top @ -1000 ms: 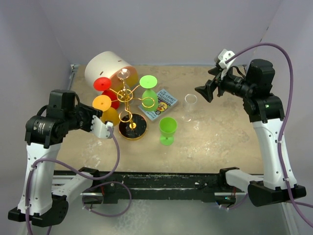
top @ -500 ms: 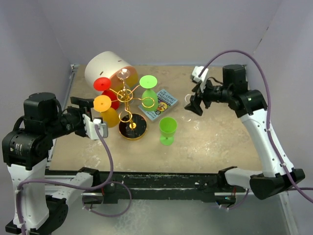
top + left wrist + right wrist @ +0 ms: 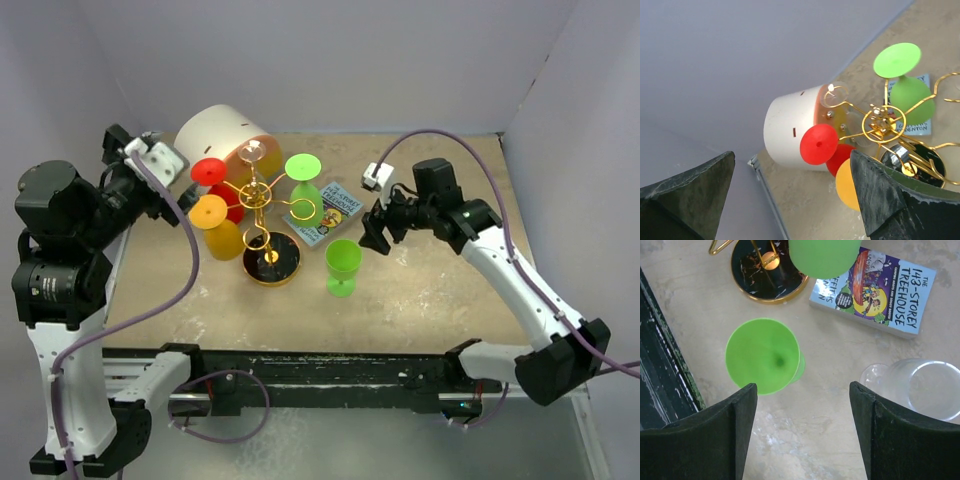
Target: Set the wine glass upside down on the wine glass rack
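Lilac walls close round a mottled beige table [image 3: 440, 300], and the wine glass rack [image 3: 257, 193] stands toward its left side, with coloured glasses [image 3: 302, 166] in red, orange and green hanging bowl-down from its arms. Two more glasses stand upright and unhung to the right of the rack. A green wine glass [image 3: 762, 355] is just beside the rack's black base, and a clear wine glass [image 3: 925, 387] is farther out from the rack, past the corner of a paperback book [image 3: 875, 287].

The right gripper [image 3: 802, 390] hangs over the bare patch between these two, fingers spread wide and holding nothing. In its wrist view the green wine glass lies just off the left finger and the clear wine glass just off the right finger, so neither sits between the jaws. Which of the two it is meant to take I cannot tell.

Both have their long axis vertical, rim up and foot on the table, so either likely needs a side-on grasp and a half turn before it can hang. The left gripper [image 3: 792, 165], also spread and empty, is raised on the far side of the rack near the white cylinder [image 3: 215, 135]. The right arm is plainly the nearer one
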Controlling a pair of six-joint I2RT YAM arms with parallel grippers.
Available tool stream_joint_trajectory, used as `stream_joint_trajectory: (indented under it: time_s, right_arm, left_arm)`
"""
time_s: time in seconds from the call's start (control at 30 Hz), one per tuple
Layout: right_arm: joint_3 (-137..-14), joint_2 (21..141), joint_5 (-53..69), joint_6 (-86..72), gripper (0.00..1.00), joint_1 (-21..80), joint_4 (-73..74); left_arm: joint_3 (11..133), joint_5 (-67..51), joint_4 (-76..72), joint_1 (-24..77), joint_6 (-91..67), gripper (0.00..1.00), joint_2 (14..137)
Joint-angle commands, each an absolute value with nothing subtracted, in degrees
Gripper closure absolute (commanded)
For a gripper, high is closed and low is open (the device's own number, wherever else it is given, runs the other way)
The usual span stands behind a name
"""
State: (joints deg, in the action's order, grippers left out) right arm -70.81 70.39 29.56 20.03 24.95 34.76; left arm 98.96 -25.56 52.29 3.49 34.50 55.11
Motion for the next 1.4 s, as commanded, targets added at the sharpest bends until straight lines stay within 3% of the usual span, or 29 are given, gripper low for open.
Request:
stream_joint_trajectory:
  time_s: [0.0, 0.4, 0.67, 0.93, 1.1, 1.37]
  right_arm:
    - [-71.10, 73.41, 25.71, 12.24, 0.24, 26.44, 28.60]
    - [-69.03, 79.01, 19.56, 10.77, 0.32, 31.69, 28.91]
    - [-69.07, 81.91, 17.97, 9.43, 0.61, 32.76, 29.09]
    - [-69.13, 77.98, 16.74, 11.62, 1.00, 32.77, 30.61]
    - [-69.33, 70.47, 23.22, 16.25, 1.00, 32.13, 32.68]
    - [-74.04, 58.70, 36.32, 25.74, 1.00, 22.63, 43.77]
  left_arm:
    - [97.01, -20.36, 41.31, 0.07, 21.89, 0.01, 55.75]
    - [93.49, -17.61, 36.62, -3.42, 17.52, 0.01, 58.10]
    - [93.25, -18.74, 36.47, -4.35, 16.74, 0.01, 59.82]
    - [96.32, -17.80, 36.07, -4.48, 14.45, 0.01, 63.28]
    - [96.75, -18.76, 35.30, -4.57, 11.64, 0.01, 64.40]
    - [99.49, -33.23, 38.73, -4.57, 8.50, 0.01, 67.67]
